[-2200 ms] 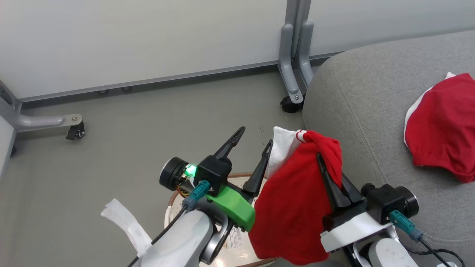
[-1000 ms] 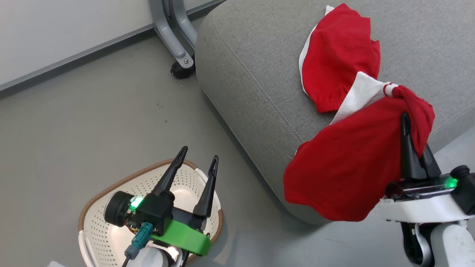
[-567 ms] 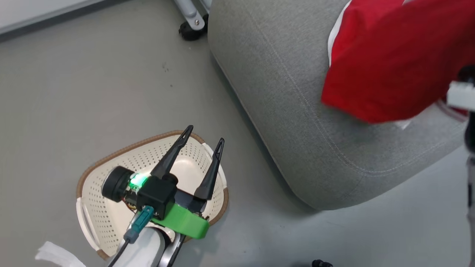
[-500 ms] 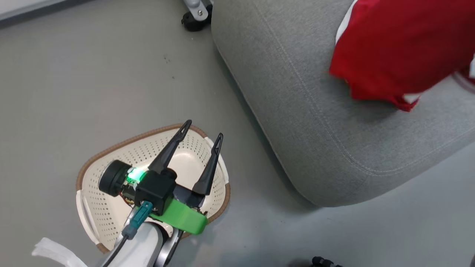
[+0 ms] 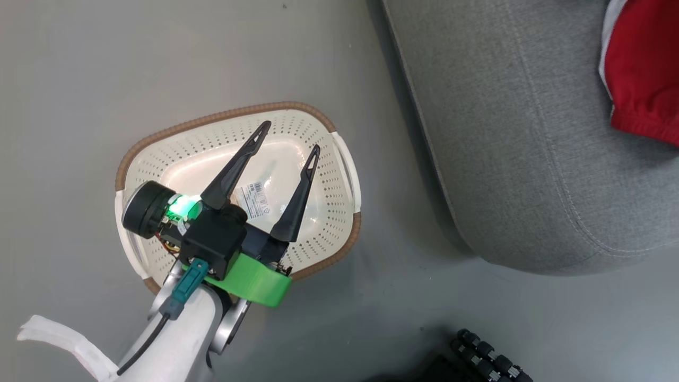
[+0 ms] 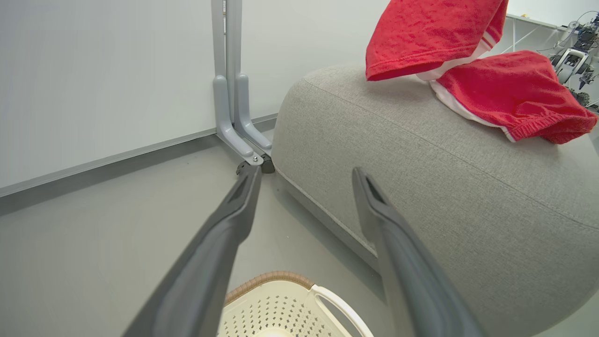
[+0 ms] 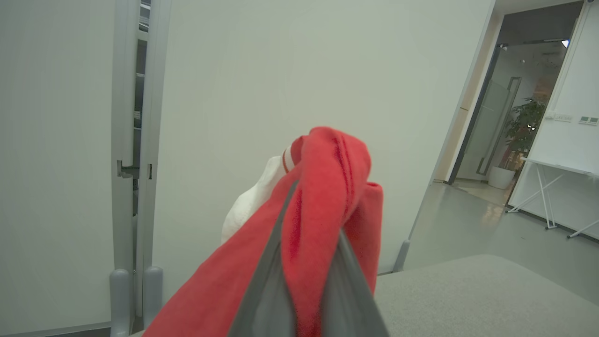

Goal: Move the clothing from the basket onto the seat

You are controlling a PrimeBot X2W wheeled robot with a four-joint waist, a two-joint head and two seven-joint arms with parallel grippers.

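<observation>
The basket (image 5: 337,217) stands on the floor (image 5: 79,63), just beside the seat (image 5: 504,132) with a gap between them. It is cream and full of small holes, with a brown rim and white handles. Its smooth bottom carries a paper label (image 5: 253,197). The left gripper (image 5: 290,137) hangs over the basket with its two dark fingers spread wide, gripping nothing.

The floor is plain smooth grey. The seat is a big grey woven cushion with rounded corners and stitched seams. Behind it rises a white wall panel (image 6: 93,70) on a grey post (image 6: 227,70), whose foot ends in a small black wheel (image 6: 266,166). The right wrist view shows an open doorway with a potted plant (image 7: 522,126) and a white table (image 7: 557,171). A dark ridged part (image 5: 490,358) sits at the bottom edge of the head view; I cannot tell what it is.

The clothing is in two places. The lying garment (image 6: 510,91) rests on top of the seat; it is bright red with a white edge and a gathered hem. The hanging garment (image 6: 421,32) is in the air above the seat, close over the lying one, and I cannot tell whether they touch. It is red with a white panel and thin striped trim. The right gripper (image 7: 316,210) has its fingers pinched together on the hanging garment, with cloth bunched over their tips.
</observation>
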